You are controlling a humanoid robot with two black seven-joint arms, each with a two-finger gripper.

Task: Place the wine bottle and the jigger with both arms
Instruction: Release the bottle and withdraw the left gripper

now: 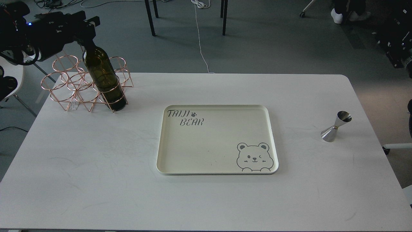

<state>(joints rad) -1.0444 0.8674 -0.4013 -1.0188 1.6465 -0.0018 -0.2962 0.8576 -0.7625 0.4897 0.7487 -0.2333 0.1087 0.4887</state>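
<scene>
The wine bottle (103,78) stands almost upright, tilted a little, in the front right ring of a copper wire rack (86,102) at the table's back left. Its base sits low inside the rack. My left gripper (87,29) is shut on the bottle's neck, which it hides. The jigger (335,126) stands upright on the white table near the right edge, with nothing touching it. My right gripper is in view, dark, at the top right corner.
A cream tray (273,138) with a bear drawing lies empty in the middle of the white table (96,167). Chair legs, cables and a white stool (11,75) are on the floor beyond the table.
</scene>
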